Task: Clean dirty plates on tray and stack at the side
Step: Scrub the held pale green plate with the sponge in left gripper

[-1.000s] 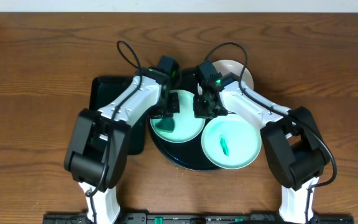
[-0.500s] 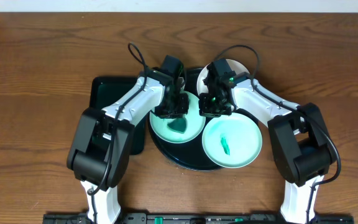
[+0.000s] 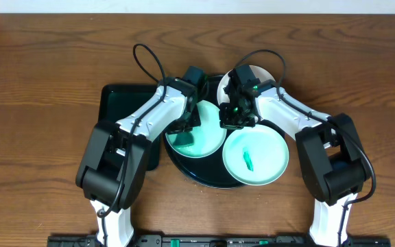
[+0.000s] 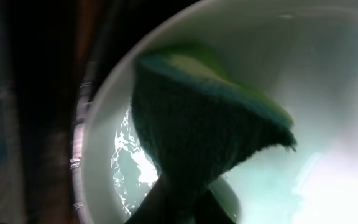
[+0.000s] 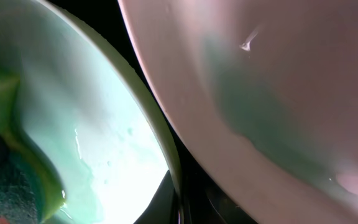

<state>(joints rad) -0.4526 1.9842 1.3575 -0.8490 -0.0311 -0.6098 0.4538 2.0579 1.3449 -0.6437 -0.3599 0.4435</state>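
Black round tray (image 3: 196,180) on the wood table (image 3: 46,68) carries left plate (image 3: 208,140) and front plate (image 3: 262,161) with its teal smear (image 3: 248,161); back plate (image 3: 260,74) lies behind them. Left wrist: left gripper (image 4: 179,208) clamped on green sponge (image 4: 204,124), which is pressed into the left plate. Right wrist: right gripper (image 5: 179,205) pinches the left plate's rim, with a paler plate (image 5: 291,93) just beside.
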